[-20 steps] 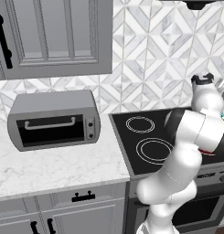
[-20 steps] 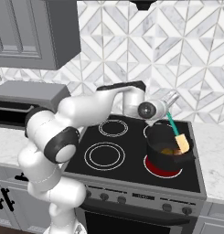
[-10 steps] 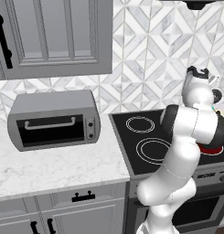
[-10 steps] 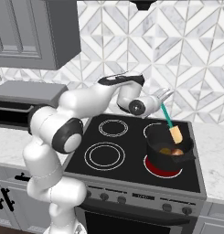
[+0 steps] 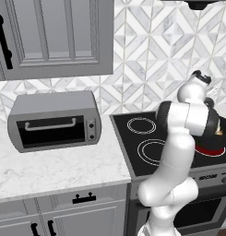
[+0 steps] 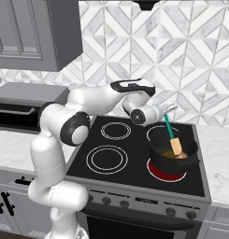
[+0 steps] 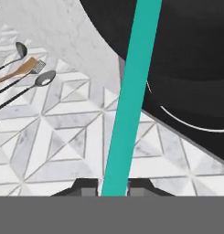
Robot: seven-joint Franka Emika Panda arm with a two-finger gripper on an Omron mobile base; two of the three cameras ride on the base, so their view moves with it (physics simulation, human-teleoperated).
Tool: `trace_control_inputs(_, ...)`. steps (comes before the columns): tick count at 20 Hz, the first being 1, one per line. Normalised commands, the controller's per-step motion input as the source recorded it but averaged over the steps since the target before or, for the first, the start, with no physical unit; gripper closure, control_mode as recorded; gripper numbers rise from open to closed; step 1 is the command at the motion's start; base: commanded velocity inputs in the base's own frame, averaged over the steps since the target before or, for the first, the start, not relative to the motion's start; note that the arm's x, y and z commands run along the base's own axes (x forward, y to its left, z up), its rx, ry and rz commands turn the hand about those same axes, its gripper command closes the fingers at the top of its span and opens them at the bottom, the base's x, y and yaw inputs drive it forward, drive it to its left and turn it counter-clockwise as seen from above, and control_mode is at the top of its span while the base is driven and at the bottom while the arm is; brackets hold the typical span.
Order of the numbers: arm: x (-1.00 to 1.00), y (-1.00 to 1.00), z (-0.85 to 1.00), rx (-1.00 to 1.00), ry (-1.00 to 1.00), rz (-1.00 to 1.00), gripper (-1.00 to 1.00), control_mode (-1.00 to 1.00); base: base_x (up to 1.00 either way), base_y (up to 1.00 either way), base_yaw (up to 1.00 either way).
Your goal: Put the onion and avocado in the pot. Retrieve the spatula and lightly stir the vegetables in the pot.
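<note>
While the wrist rolled back over the last second, the left base view puts the toaster oven (image 5: 54, 120) well left of it. From the right, the gripper (image 6: 168, 109) stays clamped on the spatula (image 6: 171, 131), its blade now swept inside the pot (image 6: 159, 155) just below: stirring underway. At hand, hanging utensils (image 7: 23, 73) sit far aside, unobstructing.
</note>
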Motion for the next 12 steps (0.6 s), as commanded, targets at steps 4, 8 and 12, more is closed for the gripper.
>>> trace_control_inputs(4,0.0,-0.37,-0.02,0.24,0.0,0.0,1.0,-1.0,0.0,0.0,0.0)
trace_control_inputs(8,-0.1,-0.39,0.0,0.24,-0.1,0.0,1.0,-1.0,0.0,0.0,0.0)
trace_control_inputs(12,-0.38,0.17,0.52,0.25,-0.13,0.0,1.0,-1.0,0.0,0.0,0.0)
